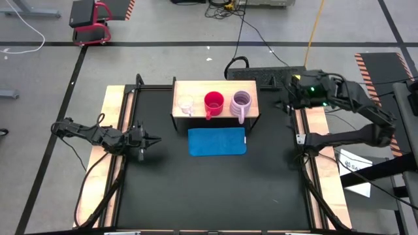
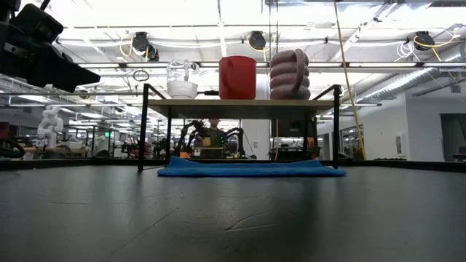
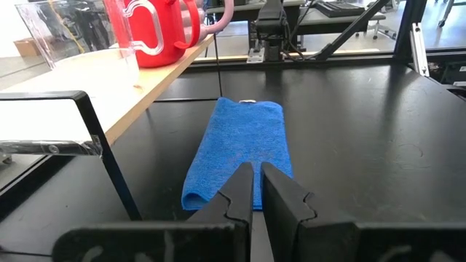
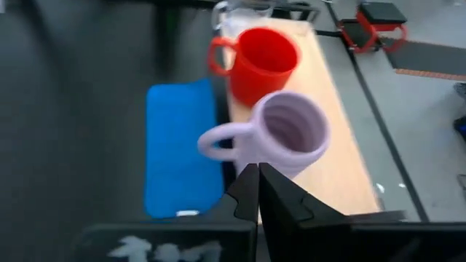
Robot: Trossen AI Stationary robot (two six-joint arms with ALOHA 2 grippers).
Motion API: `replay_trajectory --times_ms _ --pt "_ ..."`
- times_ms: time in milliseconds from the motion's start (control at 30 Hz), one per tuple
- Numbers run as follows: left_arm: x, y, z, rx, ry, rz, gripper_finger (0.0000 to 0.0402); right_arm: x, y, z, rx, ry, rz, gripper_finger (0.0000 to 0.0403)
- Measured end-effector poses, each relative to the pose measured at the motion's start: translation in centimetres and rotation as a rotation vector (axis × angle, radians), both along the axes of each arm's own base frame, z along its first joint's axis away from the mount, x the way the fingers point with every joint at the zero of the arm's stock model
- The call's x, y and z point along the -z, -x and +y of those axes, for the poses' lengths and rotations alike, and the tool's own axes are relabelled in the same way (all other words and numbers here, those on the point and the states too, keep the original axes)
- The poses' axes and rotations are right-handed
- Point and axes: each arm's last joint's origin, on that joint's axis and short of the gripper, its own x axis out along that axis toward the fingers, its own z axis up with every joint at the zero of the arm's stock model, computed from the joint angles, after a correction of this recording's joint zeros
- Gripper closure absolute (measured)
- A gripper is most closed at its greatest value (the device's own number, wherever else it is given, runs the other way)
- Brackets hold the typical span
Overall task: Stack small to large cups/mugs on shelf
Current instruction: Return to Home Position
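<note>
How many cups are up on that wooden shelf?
3, on the light wooden shelf: small clear glass cup at the left end, red mug in the middle, ribbed lilac mug at the right end. None seems hidden.

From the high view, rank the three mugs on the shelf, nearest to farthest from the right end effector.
1. Lilac mug, at the right end of the shelf, closest to the right end effector.
2. Red mug, in the middle of the row.
3. Glass mug, at the left end, farthest.
The left end effector sits left of the blue mat.
</note>
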Motion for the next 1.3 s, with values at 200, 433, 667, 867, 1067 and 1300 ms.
replay_trajectory --times_ms 200,433,667,867,1067,1300 --pt "0.0 0.0 0.0 0.000 0.000 -0.001 0.0371 2.9 2.1 1.1 -0.075 -0.046 -0.065 0.0403" --pt "-0.1 0.0 0.0 -0.001 0.003 -0.010 0.0371 6.6 4.5 1.9 -0.063 -0.048 -0.096 0.0403" --pt "-0.1 0.0 0.0 -0.001 0.004 -0.009 0.0371 9.6 6.9 2.8 -0.070 -0.105 -0.204 0.0403" --pt "-0.1 0.0 0.0 -0.001 0.003 -0.009 0.0371 12.3 7.8 3.1 -0.041 -0.144 -0.236 0.0403" --pt "-0.1 0.0 0.0 -0.003 0.003 -0.009 0.0371 14.1 8.2 3.2 -0.033 -0.175 -0.252 0.0403" --pt "-0.1 0.0 0.0 -0.009 0.001 -0.008 0.0371 13.8 9.4 3.8 -0.099 -0.185 -0.335 0.0403"
